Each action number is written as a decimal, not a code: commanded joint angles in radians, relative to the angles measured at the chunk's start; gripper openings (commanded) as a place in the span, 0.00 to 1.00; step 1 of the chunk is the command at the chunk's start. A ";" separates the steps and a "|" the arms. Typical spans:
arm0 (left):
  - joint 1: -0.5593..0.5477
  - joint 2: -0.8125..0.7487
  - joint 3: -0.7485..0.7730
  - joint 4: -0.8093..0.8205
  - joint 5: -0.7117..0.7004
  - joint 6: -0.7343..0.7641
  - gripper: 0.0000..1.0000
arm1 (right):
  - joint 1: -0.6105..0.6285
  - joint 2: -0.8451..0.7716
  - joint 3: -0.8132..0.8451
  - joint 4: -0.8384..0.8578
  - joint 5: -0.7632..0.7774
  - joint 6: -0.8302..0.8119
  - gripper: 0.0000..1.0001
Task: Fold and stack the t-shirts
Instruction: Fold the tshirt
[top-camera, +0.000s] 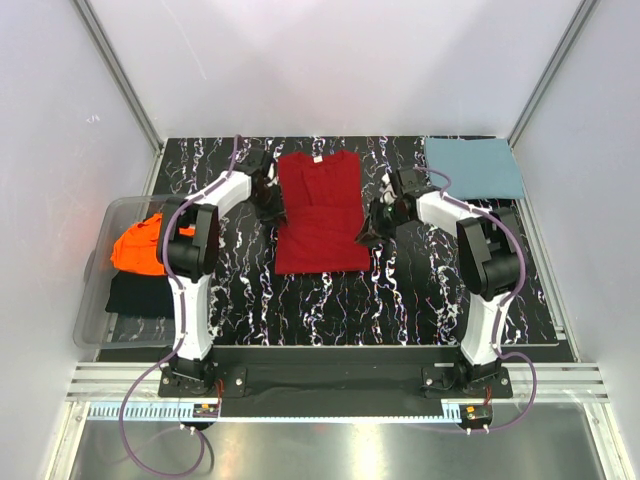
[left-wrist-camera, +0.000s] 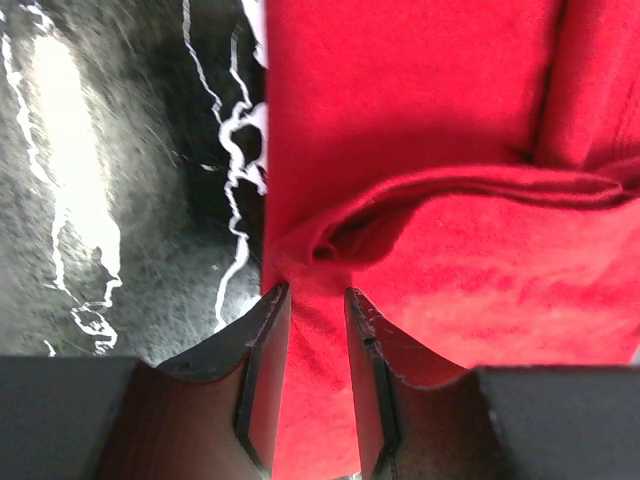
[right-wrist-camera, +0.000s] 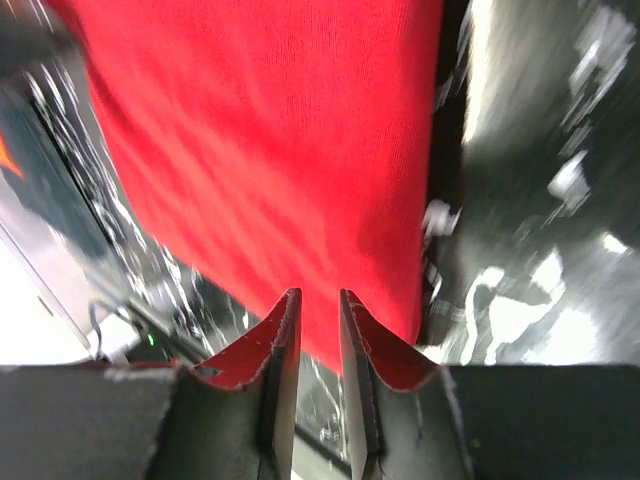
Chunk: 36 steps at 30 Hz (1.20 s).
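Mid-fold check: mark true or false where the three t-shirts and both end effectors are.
1. The red t-shirt lies between the left end effector and the right end effector. True.
2. The orange t-shirt sits in the clear bin. True.
3. The teal-blue t-shirt is in that bin. False: it lies folded at the table's far right corner.
4. The red t-shirt is stacked on the teal-blue t-shirt. False: they lie apart.
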 joint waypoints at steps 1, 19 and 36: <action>0.012 0.004 0.072 0.026 -0.020 0.001 0.34 | 0.035 -0.092 -0.067 0.007 -0.061 -0.029 0.28; 0.025 -0.046 0.107 -0.038 -0.008 -0.005 0.35 | 0.040 -0.204 -0.157 0.007 -0.030 -0.048 0.28; -0.092 -0.500 -0.509 0.109 -0.086 -0.062 0.46 | 0.035 -0.291 -0.289 0.009 0.040 0.029 0.48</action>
